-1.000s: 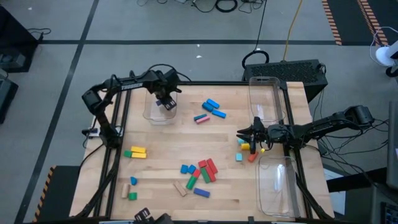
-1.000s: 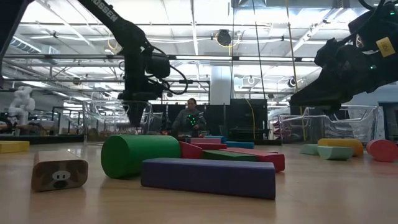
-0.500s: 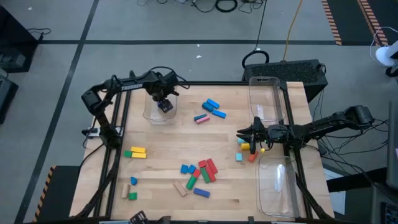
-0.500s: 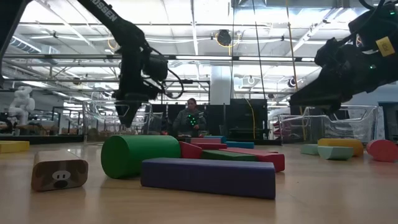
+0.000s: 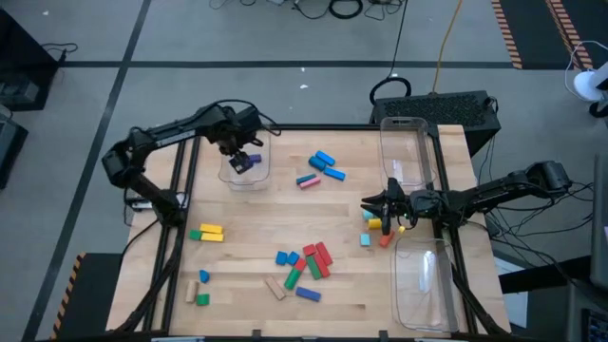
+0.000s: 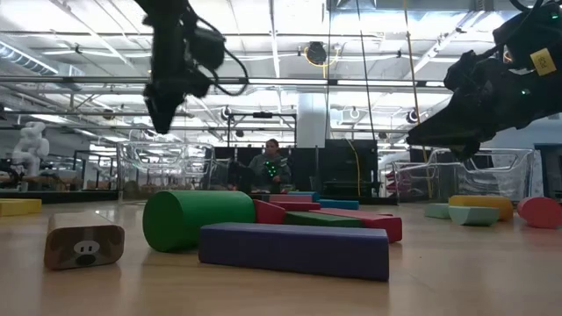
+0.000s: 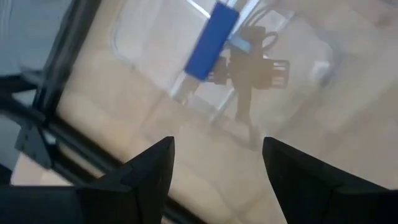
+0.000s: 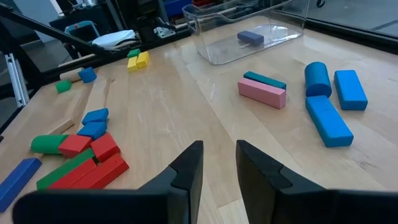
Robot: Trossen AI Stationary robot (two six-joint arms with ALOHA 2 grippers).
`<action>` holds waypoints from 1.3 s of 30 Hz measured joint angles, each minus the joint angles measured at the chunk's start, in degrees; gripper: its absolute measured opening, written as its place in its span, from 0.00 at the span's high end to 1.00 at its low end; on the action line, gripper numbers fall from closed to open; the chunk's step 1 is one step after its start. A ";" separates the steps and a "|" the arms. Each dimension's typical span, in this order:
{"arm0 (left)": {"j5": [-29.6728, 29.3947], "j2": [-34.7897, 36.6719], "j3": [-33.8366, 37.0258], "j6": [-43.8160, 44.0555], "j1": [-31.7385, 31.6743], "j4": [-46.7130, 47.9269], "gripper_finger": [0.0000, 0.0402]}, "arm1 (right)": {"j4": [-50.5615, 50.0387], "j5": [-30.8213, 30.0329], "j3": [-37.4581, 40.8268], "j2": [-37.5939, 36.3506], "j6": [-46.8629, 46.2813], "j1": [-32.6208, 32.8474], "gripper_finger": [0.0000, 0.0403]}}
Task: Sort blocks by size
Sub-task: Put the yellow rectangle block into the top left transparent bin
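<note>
The left gripper (image 5: 239,152) hangs over a small clear bin (image 5: 231,174) at the far left part of the wooden table (image 5: 266,228). Its two fingers (image 7: 149,168) are spread wide apart and hold nothing. One dark blue block (image 7: 211,40) lies flat inside that small clear bin, right under the gripper.

The right gripper (image 5: 372,205) waits low over the table, on the other side from the small clear bin, next to two long clear bins (image 5: 404,147) that sit along the right edge. Its fingers (image 8: 186,165) are close together with only a thin gap, and I see nothing between them. A few small blocks (image 5: 375,228), yellow, blue and orange, lie just beside it.

A little way from the small clear bin, toward the right gripper, lie three blue blocks (image 5: 325,163) and a pink block (image 5: 308,180) with a teal one touching it. Nearer to the front than the small clear bin are two yellow blocks (image 5: 211,232) and a green one. Farther to the front is a pile of red, green and blue blocks (image 5: 309,264), with a green roll (image 6: 198,219) and a long purple bar (image 6: 294,250) in it. A few more blocks (image 5: 198,288) sit in the front left corner.

Far behind the table, a person (image 6: 270,171) is sitting in the room.
</note>
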State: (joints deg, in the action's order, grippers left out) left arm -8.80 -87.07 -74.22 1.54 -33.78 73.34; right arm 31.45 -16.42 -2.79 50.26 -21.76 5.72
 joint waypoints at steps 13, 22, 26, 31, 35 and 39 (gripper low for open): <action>3.01 14.00 0.42 9.40 11.55 9.71 0.39 | 0.06 -0.01 0.00 0.01 -0.06 0.00 0.80; 6.28 19.01 12.65 17.82 25.90 8.31 0.39 | 0.04 0.01 0.00 0.00 -0.08 0.02 0.80; 7.32 19.88 16.72 23.90 32.12 8.08 0.39 | 0.04 -0.01 0.00 0.02 -0.04 0.02 0.80; 7.34 20.86 21.56 29.07 39.52 3.79 0.39 | 0.04 -0.01 0.00 0.01 0.02 0.00 0.80; 7.34 20.84 26.97 29.71 44.01 -2.27 0.39 | 0.08 -0.01 0.00 0.00 -0.02 0.00 0.80; 7.17 20.69 32.00 31.89 46.01 -6.70 0.39 | 0.41 -0.13 0.00 0.02 -0.04 0.00 0.80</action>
State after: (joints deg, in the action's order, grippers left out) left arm -1.63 -66.38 -42.21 33.43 12.22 66.64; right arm 31.86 -16.55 -2.79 50.28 -21.80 5.72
